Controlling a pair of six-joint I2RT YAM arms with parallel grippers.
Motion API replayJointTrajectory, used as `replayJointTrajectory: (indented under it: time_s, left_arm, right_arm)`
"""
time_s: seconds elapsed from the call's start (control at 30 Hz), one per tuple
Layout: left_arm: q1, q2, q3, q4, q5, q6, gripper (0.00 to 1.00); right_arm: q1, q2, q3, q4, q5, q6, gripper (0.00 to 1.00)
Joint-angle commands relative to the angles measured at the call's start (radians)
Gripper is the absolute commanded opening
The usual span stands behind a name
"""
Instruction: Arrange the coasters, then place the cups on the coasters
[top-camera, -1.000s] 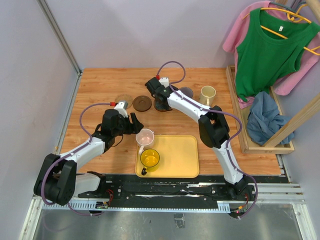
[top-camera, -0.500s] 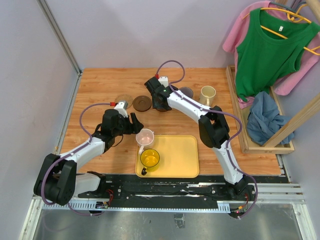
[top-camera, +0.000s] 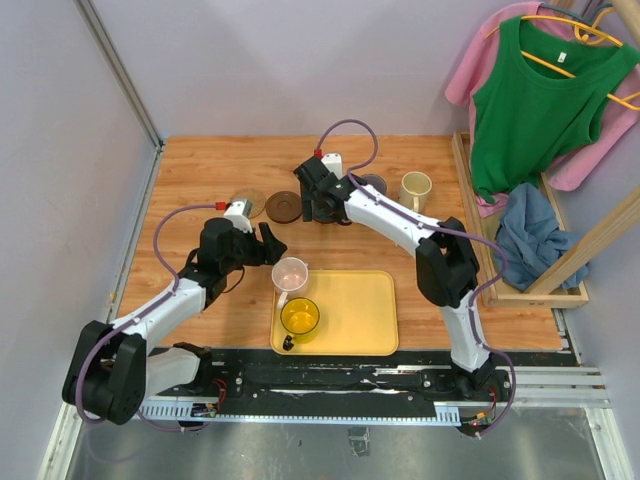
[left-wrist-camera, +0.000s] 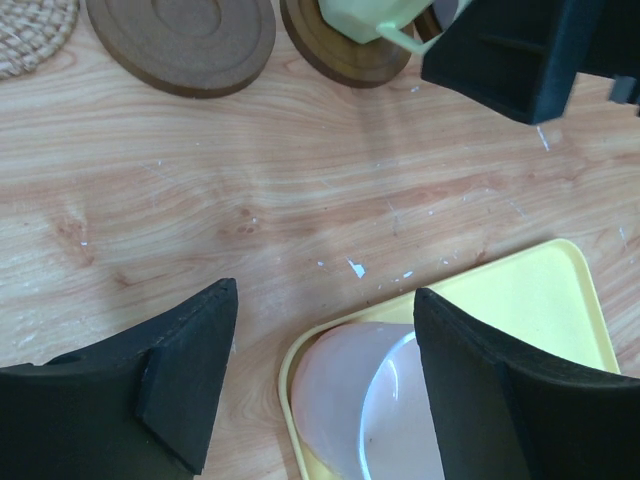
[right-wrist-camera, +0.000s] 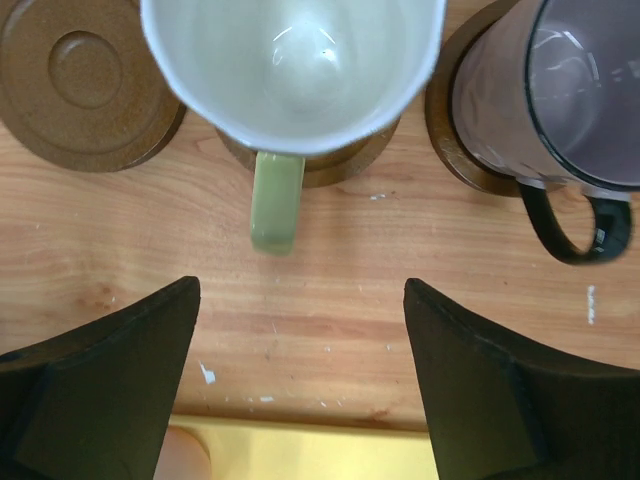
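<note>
In the right wrist view a pale green-white cup stands on a brown coaster, its handle toward my open right gripper, which holds nothing. To its left lies an empty grooved coaster. On its right a purple-grey cup sits on another coaster. My left gripper is open over the table just beyond the pink cup, which stands in the yellow tray's corner. A yellow cup also stands in the tray. A cream cup stands at the back right.
A tan woven coaster lies left of the dark coaster. A wooden rack with hanging clothes and a blue cloth borders the table's right side. Grey walls close the left and back.
My right gripper has opened, let go of the green-white cup on its coaster, and drawn back a little. The left gripper has shifted slightly and opened a touch.
</note>
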Motion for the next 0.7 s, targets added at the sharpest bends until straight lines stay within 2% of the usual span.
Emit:
replayJointTrajectory:
  time_s: [0.0,0.13,0.33,0.67]
  left_arm:
    - [-0.012,-0.063,0.016,-0.017,-0.026,0.002,0.77]
    - [-0.011,-0.105,0.022,-0.057,-0.027,-0.009,0.79]
    - [-0.025,-0.197,-0.014,-0.097,-0.014,-0.062,0.84]
    - [-0.183,-0.372,-0.047,-0.309,-0.171,-0.138,0.86]
  right_arm:
    - [0.034,-0.132,-0.067,0.042,0.048,-0.04,0.88]
    - [0.038,-0.229,-0.144,0.064,0.048,-0.058,1.0]
    - [0.038,-0.395,-0.314,0.148,0.085,-0.092,0.98]
    - [0.038,-0.641,-0.58,0.272,0.127,-0.138,0.98]
